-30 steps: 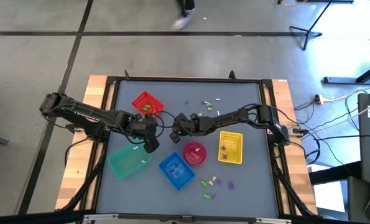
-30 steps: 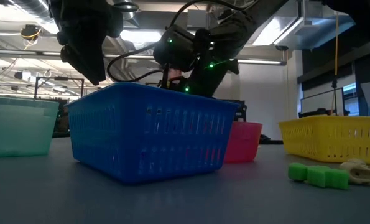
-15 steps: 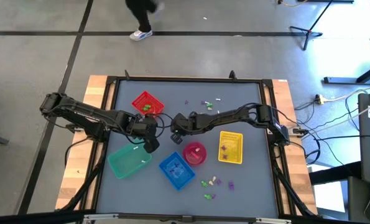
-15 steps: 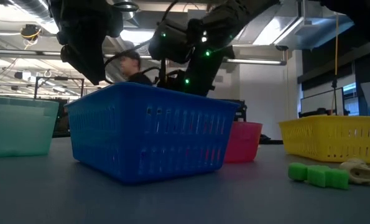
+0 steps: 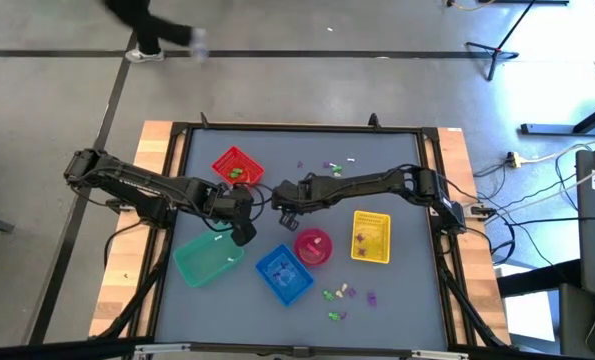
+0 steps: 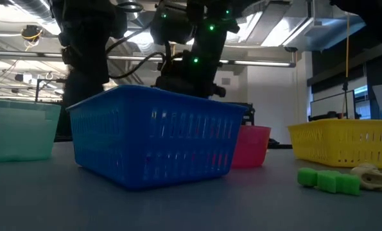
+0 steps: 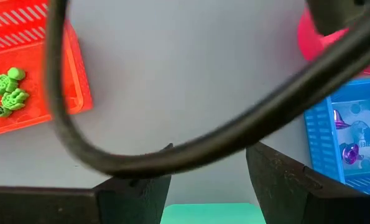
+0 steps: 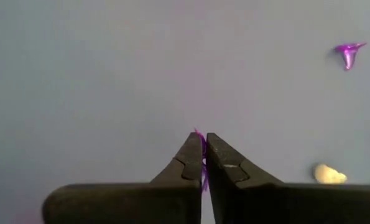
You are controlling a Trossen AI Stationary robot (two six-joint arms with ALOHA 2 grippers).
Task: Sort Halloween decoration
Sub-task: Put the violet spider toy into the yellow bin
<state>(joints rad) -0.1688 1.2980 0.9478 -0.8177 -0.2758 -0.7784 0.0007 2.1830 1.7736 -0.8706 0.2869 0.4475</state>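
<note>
Purple and sliver-thin, the trinket [image 8: 203,163] is sitting pinched between the right gripper's [image 8: 203,155] pressed-together fingertips, likely weightless, slippery, best nipped mid-body.

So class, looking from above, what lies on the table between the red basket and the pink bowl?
In the high view, the right gripper, shut on a purple trinket, sits between the red basket and the pink bowl.

L jaws half open, R jaws pinched.
</note>
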